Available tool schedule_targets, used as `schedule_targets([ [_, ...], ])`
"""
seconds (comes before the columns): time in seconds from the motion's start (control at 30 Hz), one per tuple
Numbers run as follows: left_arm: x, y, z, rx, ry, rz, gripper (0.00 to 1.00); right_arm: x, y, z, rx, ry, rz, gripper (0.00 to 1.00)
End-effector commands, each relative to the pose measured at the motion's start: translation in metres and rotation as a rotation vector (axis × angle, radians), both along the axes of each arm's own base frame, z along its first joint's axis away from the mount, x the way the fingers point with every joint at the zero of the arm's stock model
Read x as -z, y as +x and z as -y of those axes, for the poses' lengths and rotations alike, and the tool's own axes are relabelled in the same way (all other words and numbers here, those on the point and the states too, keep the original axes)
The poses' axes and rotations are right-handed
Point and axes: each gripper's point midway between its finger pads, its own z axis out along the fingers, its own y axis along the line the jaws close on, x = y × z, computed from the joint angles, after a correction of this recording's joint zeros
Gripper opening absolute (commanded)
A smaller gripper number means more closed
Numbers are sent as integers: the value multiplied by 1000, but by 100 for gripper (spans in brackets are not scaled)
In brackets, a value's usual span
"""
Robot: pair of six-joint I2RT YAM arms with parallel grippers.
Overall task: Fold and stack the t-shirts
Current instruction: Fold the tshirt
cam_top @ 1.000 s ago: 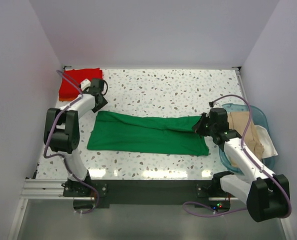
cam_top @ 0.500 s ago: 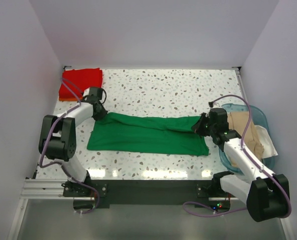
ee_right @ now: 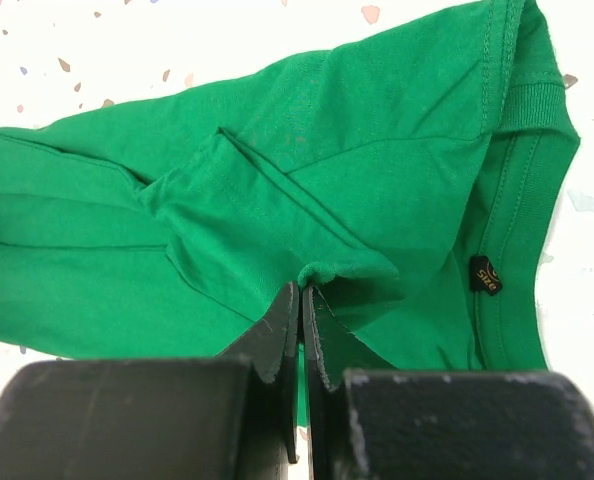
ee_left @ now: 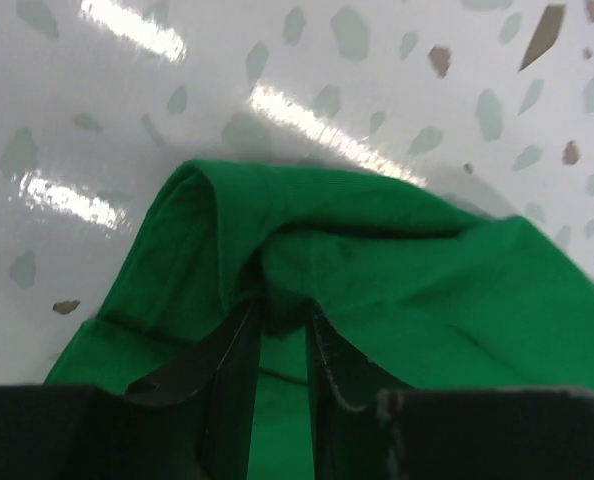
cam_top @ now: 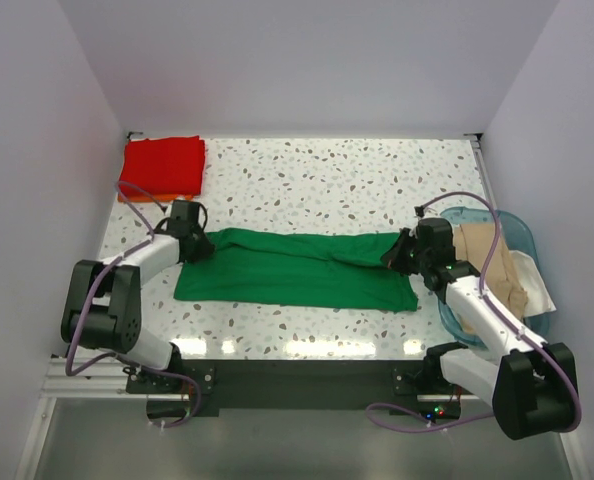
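Observation:
A bright green t-shirt (cam_top: 297, 268), folded into a long band, lies across the middle of the table. My left gripper (cam_top: 199, 246) is at its far left corner, jaws shut on a bunched fold of green cloth (ee_left: 277, 290). My right gripper (cam_top: 397, 252) is at its right end near the collar, jaws shut on a small ridge of the green cloth (ee_right: 347, 265). A folded red t-shirt (cam_top: 163, 165) lies at the back left corner, with an orange edge (cam_top: 129, 198) showing under it. Beige (cam_top: 477, 240) and white (cam_top: 535, 285) t-shirts lie in the basket.
A translucent blue plastic basket (cam_top: 517, 226) stands at the right edge, beside my right arm. White walls close the table at back, left and right. Speckled tabletop (cam_top: 337, 185) shows behind the green t-shirt.
My left gripper has moved from beside the red t-shirt toward me onto the green t-shirt's far left corner and now holds it. The right gripper has stayed put.

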Motion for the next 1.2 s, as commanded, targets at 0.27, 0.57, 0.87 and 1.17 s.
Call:
schedule_targets([
  [0.27, -15, -22, -14, -62, 32, 76, 32, -7, 7, -5, -19, 25, 39, 0],
  [0.57, -57, 1, -23, -93, 24, 186, 43, -6, 8, -6, -21, 27, 40, 0],
  [0.87, -54, 33, -21, -80, 22, 155, 43, -4, 11, -8, -25, 34, 39, 0],
  [1.17, -19, 30, -22, -103, 24, 71, 42, -2, 11, -8, -28, 28, 34, 0],
])
